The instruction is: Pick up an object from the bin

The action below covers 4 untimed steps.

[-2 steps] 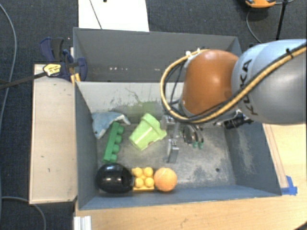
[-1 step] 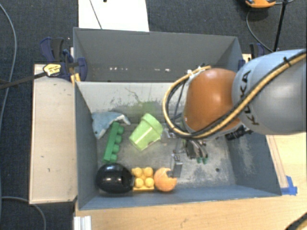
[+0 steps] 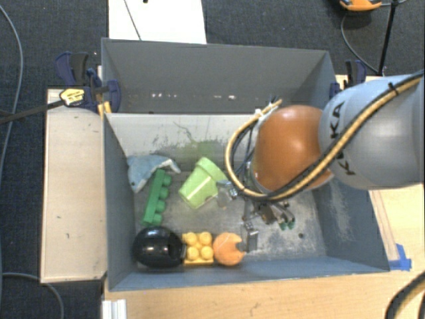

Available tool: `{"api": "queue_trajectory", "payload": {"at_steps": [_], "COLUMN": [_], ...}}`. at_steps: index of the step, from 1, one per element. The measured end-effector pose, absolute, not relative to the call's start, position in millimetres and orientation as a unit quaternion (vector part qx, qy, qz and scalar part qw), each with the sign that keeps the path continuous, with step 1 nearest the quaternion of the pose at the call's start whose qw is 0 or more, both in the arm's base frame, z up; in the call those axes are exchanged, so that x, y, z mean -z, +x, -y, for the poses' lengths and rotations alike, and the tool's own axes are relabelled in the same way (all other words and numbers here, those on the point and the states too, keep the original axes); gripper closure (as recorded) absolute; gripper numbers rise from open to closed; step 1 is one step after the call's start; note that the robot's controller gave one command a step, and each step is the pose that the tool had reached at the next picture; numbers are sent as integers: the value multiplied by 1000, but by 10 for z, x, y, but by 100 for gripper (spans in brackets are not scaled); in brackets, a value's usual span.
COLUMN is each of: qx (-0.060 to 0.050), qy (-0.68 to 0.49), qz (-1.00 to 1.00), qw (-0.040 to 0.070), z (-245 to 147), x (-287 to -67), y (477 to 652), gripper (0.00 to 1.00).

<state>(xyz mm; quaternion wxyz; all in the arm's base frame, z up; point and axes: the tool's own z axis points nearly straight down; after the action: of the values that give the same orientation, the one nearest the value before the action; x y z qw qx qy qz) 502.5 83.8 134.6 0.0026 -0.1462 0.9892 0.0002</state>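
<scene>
Gripper [image 3: 255,232] low, just beside round orange thing [image 3: 228,250] at bin [image 3: 212,78] front. Can't tell if it's spread or closed.

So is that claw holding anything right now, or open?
Gripper: open or closed cannot be told; it hangs just right of the round orange object at the bin front.

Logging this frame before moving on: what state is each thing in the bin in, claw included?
Cup: on its side, mid-bin.
Green brick: lying flat, left of the cup.
Blue cloth: crumpled by the left wall.
Black ball: resting in the front left corner.
Yellow block: resting between the two balls.
Orange ball: resting at the front wall.
Claw: low in the bin, right of the orange ball.
</scene>
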Motion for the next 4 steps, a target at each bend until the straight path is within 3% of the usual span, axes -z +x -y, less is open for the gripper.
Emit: {"api": "queue_trajectory", "payload": {"at_steps": [1, 4], "qx": [4, 4], "qy": [-146, -141], "qz": [-989, -990], "qw": [-12, -12], "z": [-854, -854], "x": [-774, -774], "y": [4859, 4860], "gripper": [100, 100]}}
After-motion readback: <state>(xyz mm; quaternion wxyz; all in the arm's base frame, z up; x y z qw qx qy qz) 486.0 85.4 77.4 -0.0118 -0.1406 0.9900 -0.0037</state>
